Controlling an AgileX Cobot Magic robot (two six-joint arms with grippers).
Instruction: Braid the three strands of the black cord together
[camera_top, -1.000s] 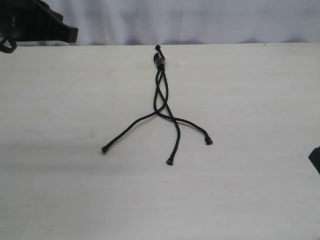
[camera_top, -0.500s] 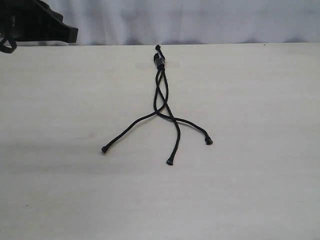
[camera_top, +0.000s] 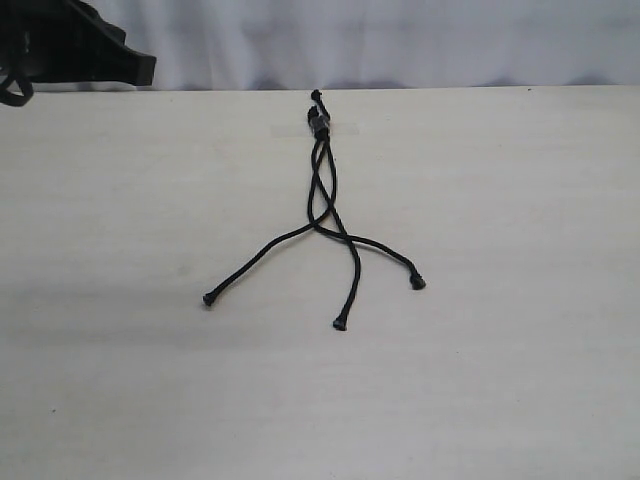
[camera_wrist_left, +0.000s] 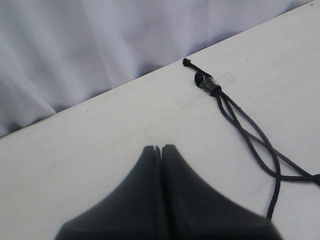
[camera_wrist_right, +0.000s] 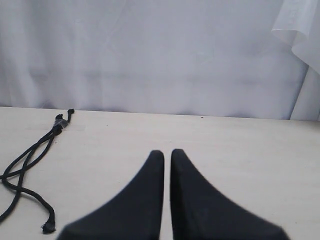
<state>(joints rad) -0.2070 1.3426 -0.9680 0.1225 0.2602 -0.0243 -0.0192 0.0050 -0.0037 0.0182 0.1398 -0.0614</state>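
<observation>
The black cord lies on the pale table, its knotted head (camera_top: 320, 122) held under clear tape near the far edge. The three strands (camera_top: 322, 190) twist loosely over one another, then fan out. Their tips rest at the left (camera_top: 208, 298), middle (camera_top: 339, 324) and right (camera_top: 417, 283). My left gripper (camera_wrist_left: 161, 147) is shut and empty, hovering back from the head (camera_wrist_left: 206, 82). My right gripper (camera_wrist_right: 167, 152) is shut with only a hairline gap and holds nothing, well off to the side of the head (camera_wrist_right: 61, 122) and one strand tip (camera_wrist_right: 48, 228).
A black part of the left arm (camera_top: 80, 45) sits at the far left corner in the exterior view. A white curtain (camera_top: 400, 40) hangs behind the table's far edge. The table (camera_top: 500, 380) spreads wide around the cord.
A dark piece of the right arm at the right edge of the exterior view one second ago has gone out of view. The cord has not moved.
</observation>
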